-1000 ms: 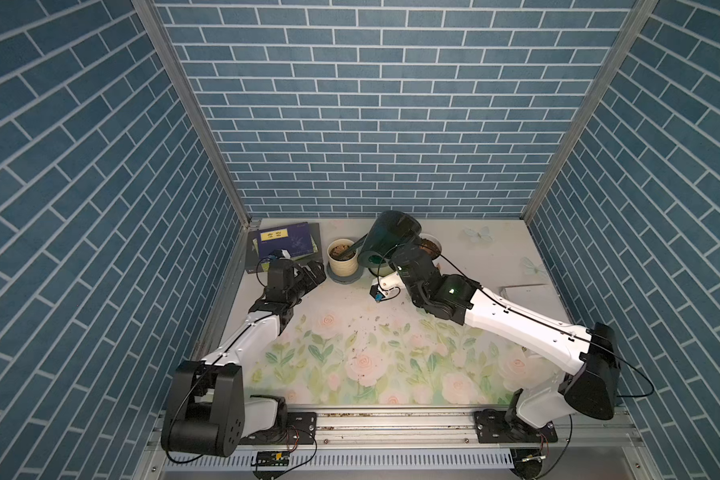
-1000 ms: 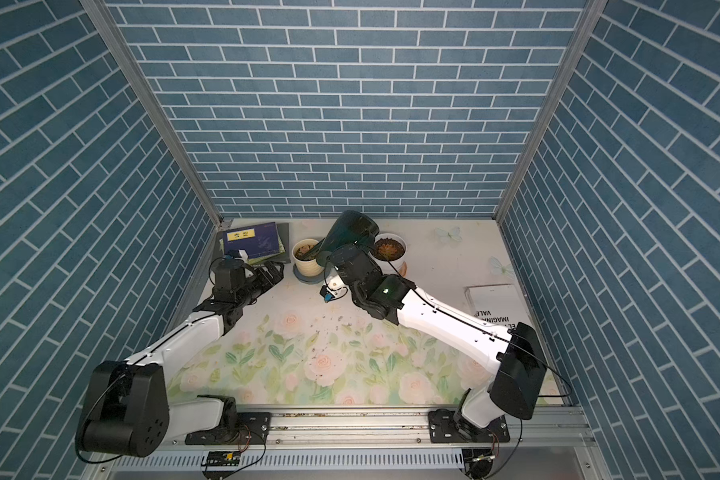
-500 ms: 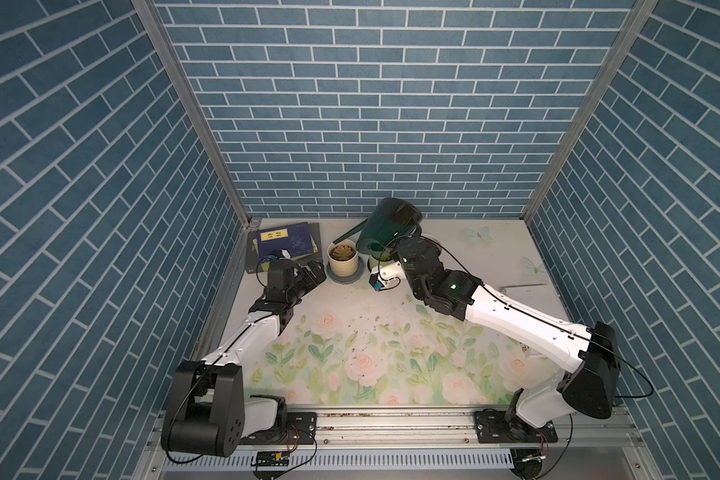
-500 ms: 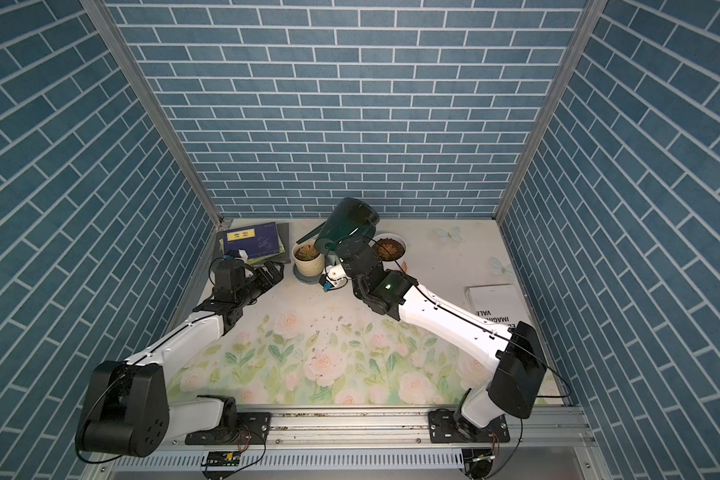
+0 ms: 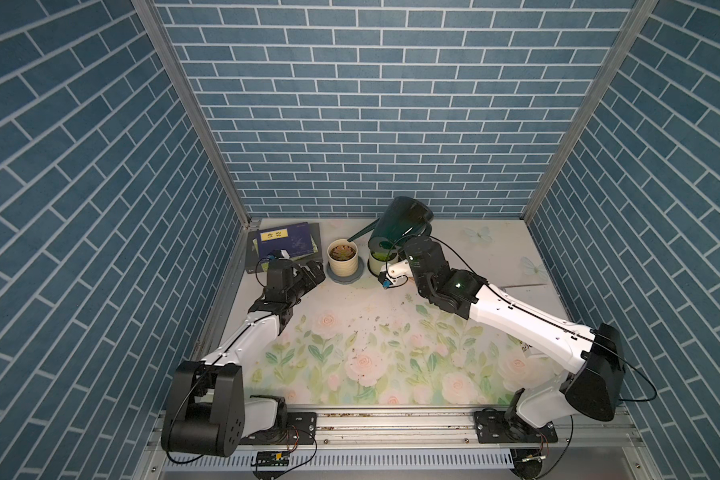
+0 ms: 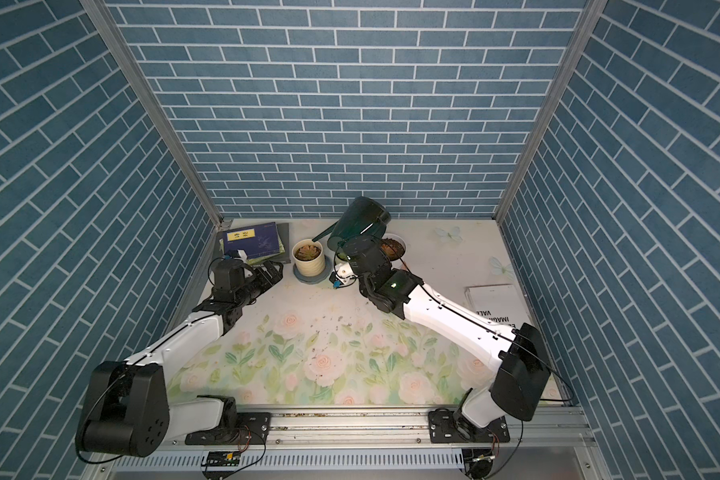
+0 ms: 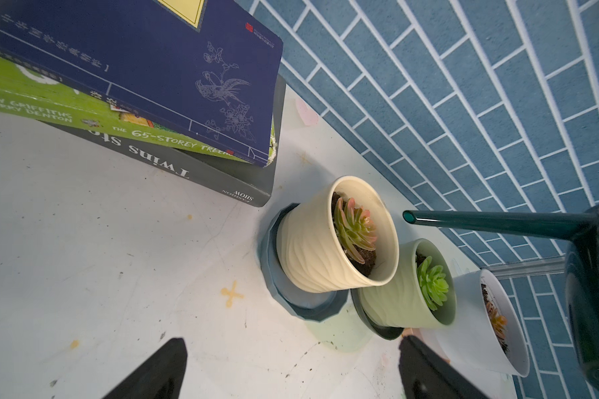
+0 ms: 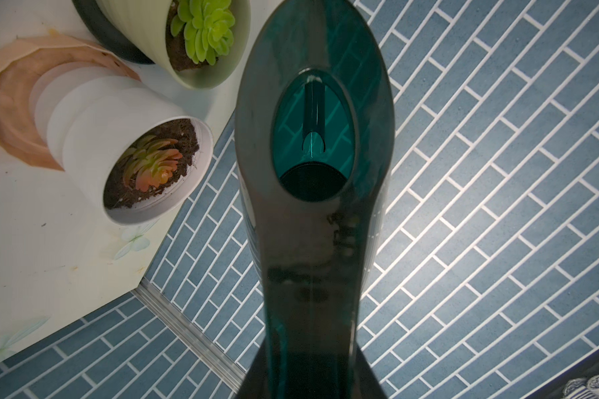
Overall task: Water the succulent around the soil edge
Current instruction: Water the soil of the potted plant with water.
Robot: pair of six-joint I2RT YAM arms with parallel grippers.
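Left wrist view gives the count: three potted plants in a row near the back wall, three stacked books [image 7: 146,79] and one watering can [image 5: 404,218] over the floral tabletop [image 7: 83,241]. The cream pot [image 7: 312,255] stands on a blue-grey saucer [image 7: 274,276] just beside the books. The green pot [image 7: 395,304] on its dark saucer [image 7: 381,328] comes next, almost touching the cream one. The white pot [image 7: 471,328] sits last, on a peach saucer [image 8: 11,114].

A pink-tipped succulent [image 7: 355,228] grows in the cream pot's dark soil. The left fingers [image 7: 159,373] are spread wide, low over the tabletop. That pot lies ahead of them, roughly in line with the gap between them and clear of both.

The right fingers [image 8: 249,383] are pressed onto the watering can, which hangs tilted above the green and white pots. Its thin spout [image 7: 498,221] reaches toward the cream pot, and the tip sits just beside the rim on the green pot's side, above the soil edge.
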